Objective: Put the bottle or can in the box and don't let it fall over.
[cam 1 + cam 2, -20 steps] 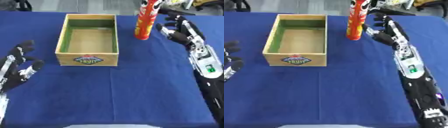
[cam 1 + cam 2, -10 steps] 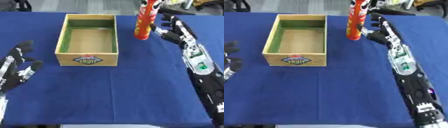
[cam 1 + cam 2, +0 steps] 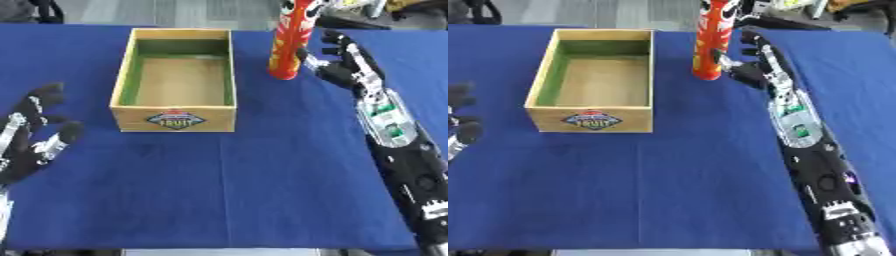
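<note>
A tall red-orange can stands upright on the blue table, just right of the wooden box. The box is open-topped with green inner walls, a label on its front, and nothing inside. My right hand is open beside the can's lower right side, thumb nearly at the can, fingers spread and not closed around it. My left hand rests open at the lower left, fingers level, well away from the box.
The blue cloth covers the whole table; its front edge runs along the bottom. Dark equipment lies beyond the far edge, behind the can.
My right hand has moved left and forward toward the can, ending close beside it. The can, box and left hand have hardly moved.
</note>
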`<state>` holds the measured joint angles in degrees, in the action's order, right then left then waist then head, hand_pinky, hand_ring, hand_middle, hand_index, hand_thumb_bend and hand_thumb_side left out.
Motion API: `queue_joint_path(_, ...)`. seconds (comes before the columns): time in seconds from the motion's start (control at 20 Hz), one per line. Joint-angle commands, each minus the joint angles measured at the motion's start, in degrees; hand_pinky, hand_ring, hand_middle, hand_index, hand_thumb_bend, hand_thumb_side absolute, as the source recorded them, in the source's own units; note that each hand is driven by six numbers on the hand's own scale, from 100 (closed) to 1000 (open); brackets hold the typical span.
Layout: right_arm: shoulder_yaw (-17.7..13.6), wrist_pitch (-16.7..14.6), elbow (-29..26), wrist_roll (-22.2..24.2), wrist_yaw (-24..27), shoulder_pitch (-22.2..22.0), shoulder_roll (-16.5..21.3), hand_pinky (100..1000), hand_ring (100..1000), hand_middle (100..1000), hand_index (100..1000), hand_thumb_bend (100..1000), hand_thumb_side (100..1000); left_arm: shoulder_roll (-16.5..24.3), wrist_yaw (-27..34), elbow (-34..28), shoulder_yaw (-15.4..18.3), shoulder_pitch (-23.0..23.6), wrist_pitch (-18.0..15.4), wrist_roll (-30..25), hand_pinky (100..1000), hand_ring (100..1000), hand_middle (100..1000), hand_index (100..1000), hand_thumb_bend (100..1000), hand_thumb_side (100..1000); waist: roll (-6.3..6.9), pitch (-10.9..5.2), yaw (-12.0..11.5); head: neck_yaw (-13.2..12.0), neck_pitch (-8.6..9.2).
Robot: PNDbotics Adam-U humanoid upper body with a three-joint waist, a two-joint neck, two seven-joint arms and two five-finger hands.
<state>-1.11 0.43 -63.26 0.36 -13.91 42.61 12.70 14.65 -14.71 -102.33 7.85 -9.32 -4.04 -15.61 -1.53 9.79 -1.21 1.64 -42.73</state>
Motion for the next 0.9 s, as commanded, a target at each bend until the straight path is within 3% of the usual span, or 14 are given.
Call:
queue_joint_path(0.05, -0.6, -0.1, -0.3, -0.4, -0.6, 1.4, 0.4, 773, 881, 890, 952, 494, 448, 0.4, 0.1, -0.8, -0.1, -0.7, 0.0, -0.2, 760, 911, 930, 928, 698, 695, 0.24, -1.28, -0.1, 0.2, 0.07)
queue_joint_path(0.9, -1.7, -0.4, 2.7, -1.9, -3.1, 3.8, -1.7, 773, 877, 887, 952, 488, 461, 0.1, 0.1, -0.7, -0.3, -0.8, -0.1, -0.5, 761, 909, 929, 928, 695, 697, 0.53, -0.95, -0.8, 0.5, 0.30)
